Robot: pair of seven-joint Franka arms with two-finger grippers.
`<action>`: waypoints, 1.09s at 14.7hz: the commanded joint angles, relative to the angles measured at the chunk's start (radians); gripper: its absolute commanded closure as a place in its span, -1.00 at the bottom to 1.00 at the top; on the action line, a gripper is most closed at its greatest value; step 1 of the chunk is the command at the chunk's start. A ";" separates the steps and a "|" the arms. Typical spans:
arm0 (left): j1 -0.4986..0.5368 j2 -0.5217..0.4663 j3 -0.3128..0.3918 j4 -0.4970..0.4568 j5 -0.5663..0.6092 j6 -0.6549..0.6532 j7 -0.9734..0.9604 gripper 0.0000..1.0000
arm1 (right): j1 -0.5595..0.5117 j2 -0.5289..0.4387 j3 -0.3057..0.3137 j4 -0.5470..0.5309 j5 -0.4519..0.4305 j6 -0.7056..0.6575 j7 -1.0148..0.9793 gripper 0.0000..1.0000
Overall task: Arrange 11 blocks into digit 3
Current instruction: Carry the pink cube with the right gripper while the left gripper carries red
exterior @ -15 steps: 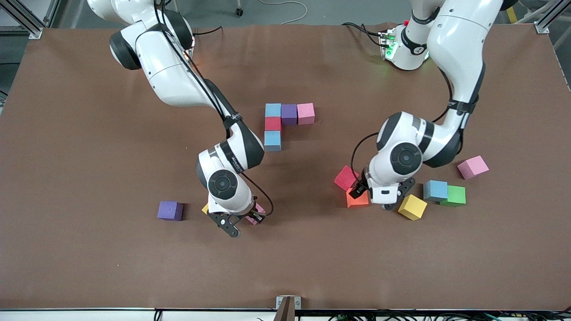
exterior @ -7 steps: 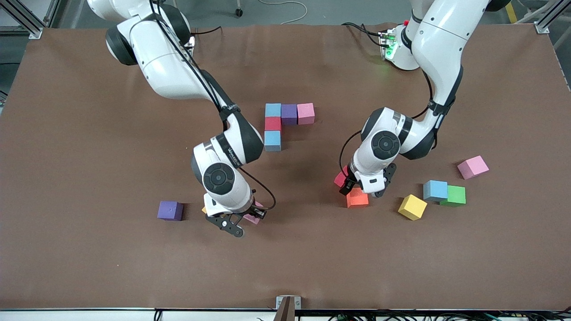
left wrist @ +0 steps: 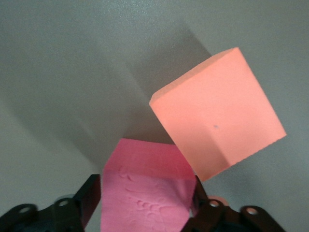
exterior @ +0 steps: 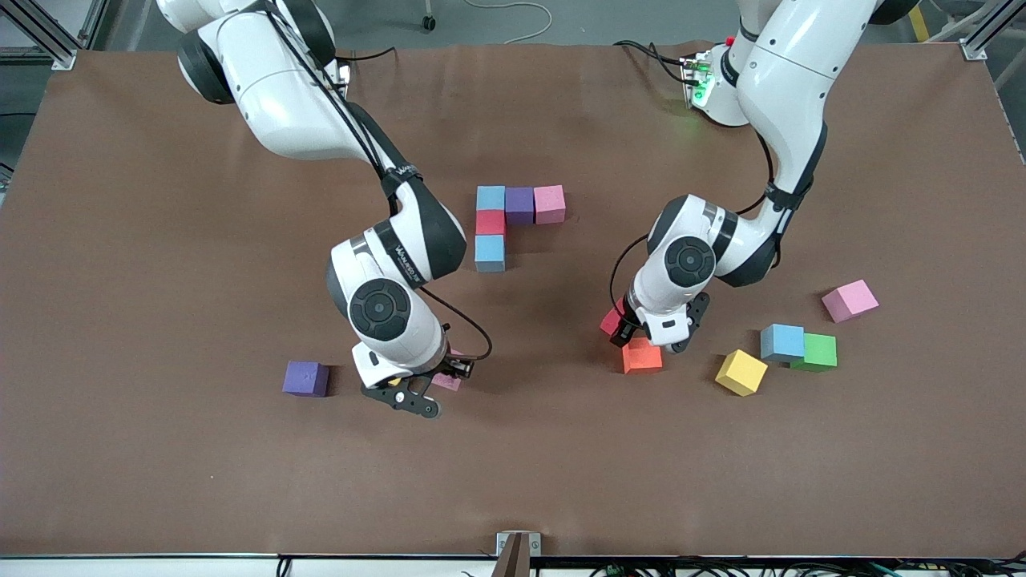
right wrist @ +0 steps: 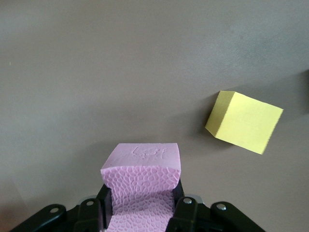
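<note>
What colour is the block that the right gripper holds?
Pink. The right gripper is shut on the pink block; the right wrist view shows it best.

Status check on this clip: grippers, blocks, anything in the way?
Right gripper shut on pink cube. Left gripper around red cube, orange cube touching it. Five-cube start of the 3 placed.

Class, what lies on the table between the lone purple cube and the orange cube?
In the front view: the right gripper holding a pink cube, between purple cube and orange cube.
</note>
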 commanded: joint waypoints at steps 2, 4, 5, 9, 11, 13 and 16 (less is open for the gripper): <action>-0.005 -0.023 -0.002 -0.002 0.001 0.000 -0.068 -0.42 | -0.003 -0.039 0.007 -0.031 -0.002 -0.023 -0.164 0.75; -0.014 -0.036 -0.002 -0.001 0.001 0.000 -0.076 -0.30 | -0.007 -0.049 0.010 -0.052 0.005 -0.030 -0.254 0.90; -0.014 -0.044 -0.004 0.001 0.001 0.000 -0.082 -0.26 | -0.007 -0.050 0.010 -0.056 0.005 -0.029 -0.284 1.00; -0.019 -0.065 -0.022 0.007 0.001 -0.008 -0.142 -0.01 | 0.002 -0.049 0.010 -0.059 0.004 -0.030 -0.356 1.00; -0.019 -0.095 -0.025 0.013 0.001 -0.049 -0.153 -0.01 | 0.006 -0.049 0.018 -0.059 0.005 -0.030 -0.357 1.00; -0.016 -0.108 -0.040 0.043 0.001 -0.118 -0.153 -0.01 | 0.005 -0.049 0.024 -0.059 0.005 -0.027 -0.359 1.00; -0.018 -0.113 -0.042 0.068 0.000 -0.153 -0.154 -0.01 | 0.006 -0.047 0.024 -0.060 0.004 -0.023 -0.359 1.00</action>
